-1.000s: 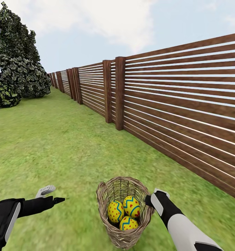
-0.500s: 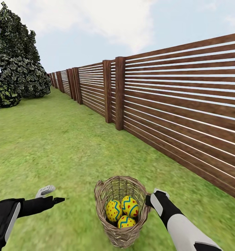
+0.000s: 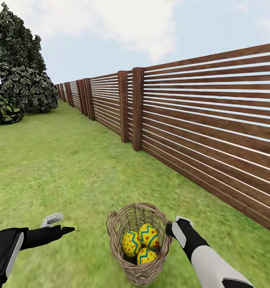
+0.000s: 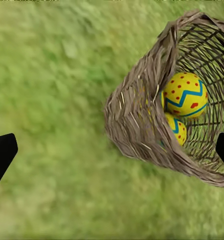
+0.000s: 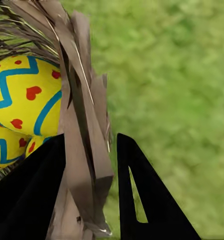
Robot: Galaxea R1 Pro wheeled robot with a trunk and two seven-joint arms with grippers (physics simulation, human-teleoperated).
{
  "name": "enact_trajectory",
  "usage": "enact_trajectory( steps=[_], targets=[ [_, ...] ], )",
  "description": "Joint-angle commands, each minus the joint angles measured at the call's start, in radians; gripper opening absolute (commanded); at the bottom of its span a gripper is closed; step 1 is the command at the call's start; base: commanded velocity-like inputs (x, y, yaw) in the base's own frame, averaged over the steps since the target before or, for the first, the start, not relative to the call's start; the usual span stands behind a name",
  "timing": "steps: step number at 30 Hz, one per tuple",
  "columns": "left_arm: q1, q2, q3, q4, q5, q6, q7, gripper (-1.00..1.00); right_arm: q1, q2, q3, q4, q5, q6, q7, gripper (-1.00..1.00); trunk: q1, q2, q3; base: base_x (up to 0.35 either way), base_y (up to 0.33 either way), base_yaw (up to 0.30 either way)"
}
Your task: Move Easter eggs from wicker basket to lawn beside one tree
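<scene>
Right gripper [image 5: 89,165] clamped on the rim of the wicker basket [image 3: 140,272], left gripper [image 3: 57,224] spread and empty over the lawn [image 3: 71,168]; all three Easter eggs [image 3: 142,244] inside, none placed by the distant tree [image 3: 23,76].

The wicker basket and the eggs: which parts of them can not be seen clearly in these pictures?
- Wicker basket: partly cut off by the left wrist view's right edge.
- Lowest of the three Easter eggs: partly behind the basket's front wall.
- Right gripper: fingers straddle the basket wall; actual contact unclear.
- Left wrist view: third egg hidden by the weave.
</scene>
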Motion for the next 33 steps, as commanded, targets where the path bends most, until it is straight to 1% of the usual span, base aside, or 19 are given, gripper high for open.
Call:
enact_trajectory(
  steps=[1,4,6,8,13,15,18,22,30,33],
  targets=[
    [-0.001,0.0,0.002,0.0,-0.004,0.006,-0.006,1.0,-0.001,0.0,-0.004,-0.004,-0.014,-0.003,-0.001,-1.0,-0.004,0.007,0.002,0.0,0.0,0.0],
    [-0.001,0.0,0.002,0.0,-0.004,0.006,-0.006,1.0,-0.001,-0.001,-0.004,-0.003,-0.015,-0.028,0.008,-1.0,-0.016,0.028,0.012,0.0,0.0,0.0],
    [-0.01,-0.012,0.0,0.006,-0.001,0.008,-0.012,1.0,0.011,0.011,0.0,0.005,-0.002,-0.034,0.017,-1.0,-0.015,0.027,0.012,0.0,0.0,0.0],
    [-0.01,-0.023,0.0,0.006,-0.001,0.008,-0.012,1.0,0.016,0.022,0.0,0.005,-0.013,-0.042,0.011,-1.0,-0.015,0.027,0.012,0.0,0.0,0.0],
    [-0.011,-0.051,0.001,0.006,-0.002,0.008,-0.011,1.0,0.022,0.05,0.0,0.005,-0.005,-0.066,0.008,-1.0,-0.015,0.027,0.012,0.0,0.0,0.0],
    [-0.012,-0.061,0.002,0.006,-0.002,0.008,-0.011,1.0,0.022,0.051,0.0,0.005,-0.005,-0.075,0.009,-1.0,-0.015,0.027,0.012,0.0,0.0,0.0],
    [-0.012,-0.062,0.002,0.006,-0.001,0.009,-0.011,1.0,0.023,0.051,0.0,0.005,0.003,-0.084,0.009,-1.0,-0.015,0.027,0.012,0.0,0.083,0.0],
    [-0.011,-0.061,0.002,0.006,-0.001,0.009,-0.011,1.0,0.022,0.051,0.0,0.005,-0.005,-0.085,0.01,-1.0,-0.015,0.027,0.012,0.0,0.064,0.0],
    [-0.012,-0.061,0.002,0.006,-0.001,0.009,-0.011,1.0,0.023,0.051,0.0,0.005,-0.005,-0.085,0.009,-1.0,-0.015,0.027,0.012,0.0,0.175,0.004],
    [-0.011,-0.061,0.002,0.006,0.0,0.009,-0.012,1.0,0.022,0.051,0.0,0.005,-0.005,-0.085,0.009,-1.0,-0.015,0.027,0.012,0.0,0.087,0.196]
  ],
)
